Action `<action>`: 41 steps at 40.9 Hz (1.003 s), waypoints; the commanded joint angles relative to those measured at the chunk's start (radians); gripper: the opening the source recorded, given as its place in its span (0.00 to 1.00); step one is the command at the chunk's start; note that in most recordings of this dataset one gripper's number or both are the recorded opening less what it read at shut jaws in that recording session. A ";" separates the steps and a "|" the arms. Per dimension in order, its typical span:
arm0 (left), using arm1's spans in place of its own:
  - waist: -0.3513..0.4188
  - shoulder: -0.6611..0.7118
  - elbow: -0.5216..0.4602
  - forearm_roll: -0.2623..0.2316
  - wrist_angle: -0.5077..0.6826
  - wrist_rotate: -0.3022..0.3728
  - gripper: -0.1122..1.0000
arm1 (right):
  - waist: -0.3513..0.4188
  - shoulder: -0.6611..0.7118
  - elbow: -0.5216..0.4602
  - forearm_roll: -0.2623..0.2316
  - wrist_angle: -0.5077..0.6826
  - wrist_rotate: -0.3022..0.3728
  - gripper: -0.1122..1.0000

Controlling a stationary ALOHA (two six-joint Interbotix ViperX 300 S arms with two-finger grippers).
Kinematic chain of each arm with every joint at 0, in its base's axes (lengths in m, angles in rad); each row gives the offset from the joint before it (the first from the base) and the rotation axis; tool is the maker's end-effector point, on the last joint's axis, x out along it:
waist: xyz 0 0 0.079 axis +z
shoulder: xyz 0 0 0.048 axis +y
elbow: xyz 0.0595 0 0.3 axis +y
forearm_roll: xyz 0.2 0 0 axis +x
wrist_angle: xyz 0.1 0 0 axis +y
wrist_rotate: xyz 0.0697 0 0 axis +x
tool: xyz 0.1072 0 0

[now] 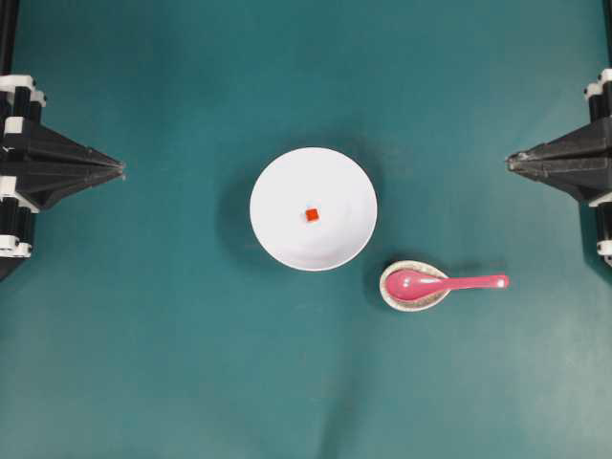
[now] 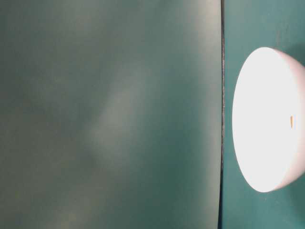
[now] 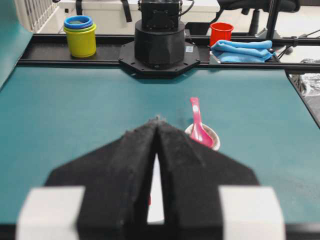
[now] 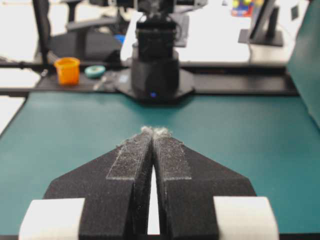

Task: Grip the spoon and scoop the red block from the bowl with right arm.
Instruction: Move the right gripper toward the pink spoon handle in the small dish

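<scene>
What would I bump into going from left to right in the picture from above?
Left gripper → bowl with the red block inside → small speckled dish holding the spoon → right gripper.

A robotics lab or research workroom. Beyond the left gripper's fingers (image 3: 158,131), a teal mat (image 3: 75,115) covers a bench edged by black rails, with the facing arm's base (image 3: 160,47) bolted on. Past it sit stacked plastic cups (image 3: 80,35) and a folded blue cloth (image 3: 242,50); office chairs (image 4: 75,30) stand behind.
</scene>
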 commanded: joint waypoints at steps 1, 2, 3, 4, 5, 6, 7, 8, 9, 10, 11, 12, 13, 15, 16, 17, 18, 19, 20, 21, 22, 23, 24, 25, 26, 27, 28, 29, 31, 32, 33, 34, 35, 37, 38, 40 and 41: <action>-0.006 0.012 -0.029 0.012 0.026 -0.002 0.10 | 0.006 0.014 -0.006 0.002 0.002 0.006 0.10; -0.005 0.012 -0.037 0.011 0.051 -0.005 0.10 | 0.006 0.031 -0.005 0.006 0.034 0.018 0.10; -0.006 0.012 -0.038 0.012 0.057 -0.005 0.10 | 0.006 0.035 -0.005 0.009 0.041 0.023 0.10; -0.005 0.012 -0.040 0.012 0.061 -0.005 0.10 | 0.006 0.040 -0.003 0.012 0.046 0.028 0.10; -0.005 0.012 -0.041 0.011 0.064 -0.005 0.10 | 0.006 0.048 -0.003 0.015 0.054 0.035 0.10; -0.005 0.012 -0.044 0.012 0.067 -0.005 0.10 | 0.006 0.054 -0.002 0.017 0.058 0.040 0.10; -0.006 0.012 -0.044 0.011 0.071 -0.005 0.10 | 0.008 0.061 0.000 0.020 0.060 0.048 0.10; -0.006 0.012 -0.046 0.012 0.072 -0.005 0.10 | 0.006 0.066 0.000 0.020 0.058 0.051 0.10; -0.005 0.012 -0.046 0.011 0.072 -0.005 0.10 | 0.008 0.069 0.002 0.020 0.058 0.054 0.10; -0.006 0.012 -0.046 0.011 0.074 -0.005 0.10 | 0.008 0.075 0.003 0.020 0.057 0.058 0.10; -0.006 0.012 -0.048 0.012 0.074 -0.005 0.10 | 0.009 0.078 0.005 0.020 0.055 0.060 0.10; -0.006 0.012 -0.046 0.012 0.075 -0.005 0.10 | 0.011 0.086 0.006 0.020 0.055 0.061 0.10; -0.006 0.014 -0.046 0.011 0.075 -0.005 0.10 | 0.012 0.091 0.008 0.020 0.055 0.063 0.10; -0.006 0.014 -0.046 0.012 0.078 -0.005 0.10 | 0.021 0.104 0.012 0.018 0.052 0.063 0.10; -0.005 0.012 -0.046 0.012 0.080 -0.005 0.10 | 0.026 0.114 0.017 0.020 0.048 0.063 0.10; -0.005 0.014 -0.046 0.012 0.081 -0.005 0.10 | 0.032 0.120 0.020 0.021 0.043 0.064 0.10; -0.005 0.012 -0.046 0.012 0.083 -0.005 0.10 | 0.037 0.129 0.026 0.021 0.037 0.066 0.10; -0.006 0.012 -0.046 0.012 0.083 -0.006 0.10 | 0.048 0.141 0.035 0.023 0.025 0.067 0.10; -0.006 0.012 -0.046 0.012 0.084 -0.006 0.10 | 0.055 0.149 0.041 0.025 0.014 0.071 0.10; -0.005 0.012 -0.046 0.011 0.086 -0.006 0.10 | 0.063 0.158 0.049 0.029 0.002 0.075 0.10; -0.005 0.012 -0.046 0.011 0.086 -0.006 0.10 | 0.074 0.175 0.060 0.040 -0.021 0.084 0.10; -0.006 0.014 -0.046 0.011 0.086 -0.006 0.10 | 0.078 0.186 0.069 0.049 -0.038 0.092 0.10; -0.005 0.012 -0.046 0.011 0.086 -0.006 0.10 | 0.084 0.196 0.077 0.060 -0.057 0.101 0.11; -0.005 0.012 -0.046 0.012 0.086 -0.006 0.10 | 0.094 0.216 0.092 0.077 -0.087 0.115 0.11; -0.005 0.012 -0.046 0.011 0.086 -0.006 0.10 | 0.101 0.230 0.101 0.087 -0.109 0.124 0.11; -0.005 0.012 -0.046 0.012 0.086 -0.008 0.10 | 0.110 0.253 0.115 0.101 -0.141 0.141 0.13; -0.005 0.014 -0.048 0.012 0.086 -0.008 0.10 | 0.120 0.268 0.124 0.112 -0.164 0.152 0.16; -0.005 0.012 -0.046 0.011 0.086 -0.008 0.10 | 0.137 0.291 0.137 0.126 -0.199 0.164 0.23; -0.006 0.012 -0.046 0.012 0.086 -0.008 0.10 | 0.169 0.333 0.153 0.146 -0.255 0.172 0.36; -0.006 0.012 -0.046 0.011 0.086 -0.008 0.10 | 0.183 0.351 0.160 0.153 -0.276 0.173 0.42; -0.006 0.012 -0.046 0.011 0.086 -0.008 0.10 | 0.198 0.370 0.164 0.161 -0.299 0.173 0.48; -0.006 0.012 -0.046 0.011 0.086 -0.008 0.10 | 0.221 0.397 0.172 0.175 -0.336 0.173 0.53; -0.005 0.012 -0.048 0.012 0.086 -0.008 0.10 | 0.236 0.417 0.176 0.184 -0.359 0.173 0.57; -0.005 0.012 -0.046 0.012 0.086 -0.008 0.10 | 0.273 0.468 0.187 0.207 -0.420 0.173 0.59; -0.005 0.012 -0.046 0.011 0.086 -0.008 0.10 | 0.293 0.499 0.195 0.221 -0.453 0.173 0.58; -0.006 0.011 -0.046 0.012 0.086 -0.008 0.10 | 0.318 0.541 0.206 0.238 -0.497 0.172 0.56; -0.005 0.011 -0.046 0.012 0.086 -0.008 0.10 | 0.334 0.572 0.212 0.252 -0.520 0.173 0.55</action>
